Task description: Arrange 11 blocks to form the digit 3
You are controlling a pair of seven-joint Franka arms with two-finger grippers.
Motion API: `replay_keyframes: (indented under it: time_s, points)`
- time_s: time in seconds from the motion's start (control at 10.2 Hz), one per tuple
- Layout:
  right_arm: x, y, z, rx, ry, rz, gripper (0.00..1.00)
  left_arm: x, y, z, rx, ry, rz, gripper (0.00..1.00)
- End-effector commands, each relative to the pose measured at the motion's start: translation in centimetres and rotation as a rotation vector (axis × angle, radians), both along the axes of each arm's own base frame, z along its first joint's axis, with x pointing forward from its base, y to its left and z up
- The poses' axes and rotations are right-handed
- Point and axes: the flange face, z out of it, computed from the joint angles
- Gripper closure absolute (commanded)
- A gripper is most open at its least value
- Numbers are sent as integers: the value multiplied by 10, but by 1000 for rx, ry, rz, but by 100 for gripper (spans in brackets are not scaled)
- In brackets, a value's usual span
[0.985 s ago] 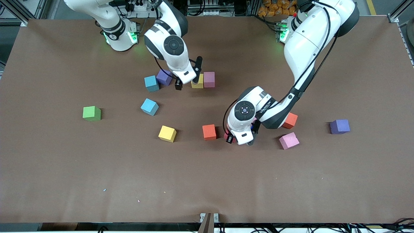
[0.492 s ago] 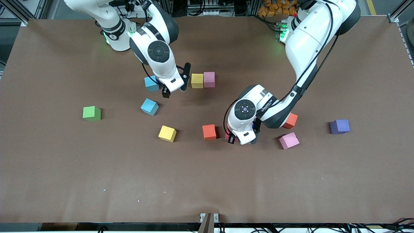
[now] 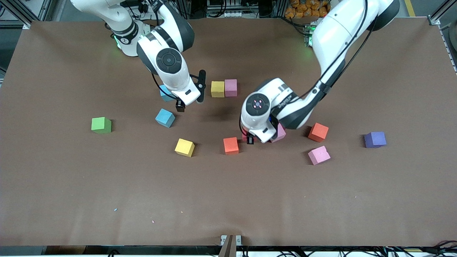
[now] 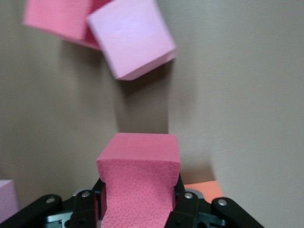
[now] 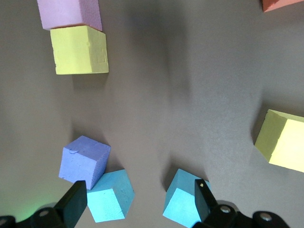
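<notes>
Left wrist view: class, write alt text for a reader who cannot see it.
The left gripper is shut on a red block, held above the brown table. Below lie a light pink block touching another red block.

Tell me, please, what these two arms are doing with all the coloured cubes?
The left gripper is shut on a red foam cube, lifted over the brown table beside an orange cube. The right gripper hangs open over the blue cubes. A yellow cube and a pink cube touch, as do some others; the rest lie scattered.
</notes>
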Motion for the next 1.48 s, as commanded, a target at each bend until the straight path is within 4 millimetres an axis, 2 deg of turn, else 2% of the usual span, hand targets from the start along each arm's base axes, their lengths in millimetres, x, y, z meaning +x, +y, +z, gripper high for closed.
replay_keyframes:
  time_s: [0.0, 0.1, 0.2, 0.39, 0.59, 0.69, 0.89, 1.28, 1.38]
  points:
    - [18, -1, 13, -3, -14, -23, 0, -38, 14, 11, 26, 46, 44, 100]
    - [20, -1, 21, -54, 28, -95, 0, -46, 19, 14, 8, 65, 64, 100]
    - [22, -7, 17, -103, 43, -195, 0, -55, 24, 16, -16, 75, 81, 100]
    - [19, -5, 23, -126, 24, -305, 0, -87, 30, 7, -53, 26, 81, 100]
    - [8, -8, 11, -157, 17, -387, 0, -107, 23, -3, -51, 32, 99, 100]
    - [-5, -10, 6, -146, -8, -403, 0, -121, 20, -10, -54, 40, 91, 100]
    - [-46, -24, -21, -98, -74, -431, 0, -141, 20, -23, -52, 51, 95, 100]
    - [-105, -6, -50, -124, -70, -395, 0, -168, 22, -30, -50, 37, 142, 100]
    - [-114, -11, -62, -124, -70, -391, 0, -176, 19, -32, -47, 38, 139, 100]
